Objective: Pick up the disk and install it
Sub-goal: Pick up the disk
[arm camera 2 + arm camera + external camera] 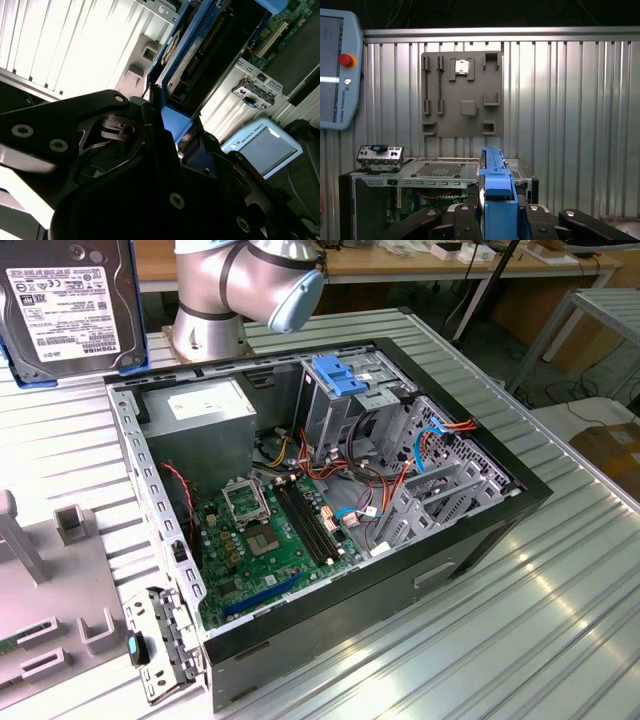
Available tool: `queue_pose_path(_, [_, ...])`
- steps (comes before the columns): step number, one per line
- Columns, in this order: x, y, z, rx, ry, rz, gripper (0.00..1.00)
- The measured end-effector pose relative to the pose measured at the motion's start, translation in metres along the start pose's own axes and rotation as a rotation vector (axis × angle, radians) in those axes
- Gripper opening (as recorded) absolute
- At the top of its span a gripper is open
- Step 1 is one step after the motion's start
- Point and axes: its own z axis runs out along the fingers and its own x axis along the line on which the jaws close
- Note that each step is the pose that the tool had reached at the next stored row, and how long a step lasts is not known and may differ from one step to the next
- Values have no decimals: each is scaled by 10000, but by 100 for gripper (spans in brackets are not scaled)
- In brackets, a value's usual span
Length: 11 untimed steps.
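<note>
The disk (68, 302) hangs high at the exterior view's left, close to that camera, with its pale label facing out and a blue rail along its edge. In both wrist views the disk stands edge-on between black fingers (536, 220), its blue carrier rail (496, 192) clamped from both sides. My gripper (497, 212) is shut on the disk, whose grey body and blue edge (192, 50) stretch away from the gripper (172, 122) in the second wrist view. The disk is off to the side of the open computer case (470, 540), apart from it.
The case lies on its side on a ribbed metal table (520, 640), with a green motherboard (270, 540), cables and a metal drive cage topped by a blue bracket (340, 375). A grey fixture board (60, 570) lies at the exterior view's left. A teach pendant (335, 70) is nearby.
</note>
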Motion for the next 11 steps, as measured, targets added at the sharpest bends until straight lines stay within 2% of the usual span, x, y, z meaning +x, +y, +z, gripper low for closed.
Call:
queue_pose_path(4, [0,-102,4,0,0,0,37])
queue_pose_path(9, [0,-181,6,0,1,0,37])
queue_pose_path(11, [0,-239,8,0,1,0,37])
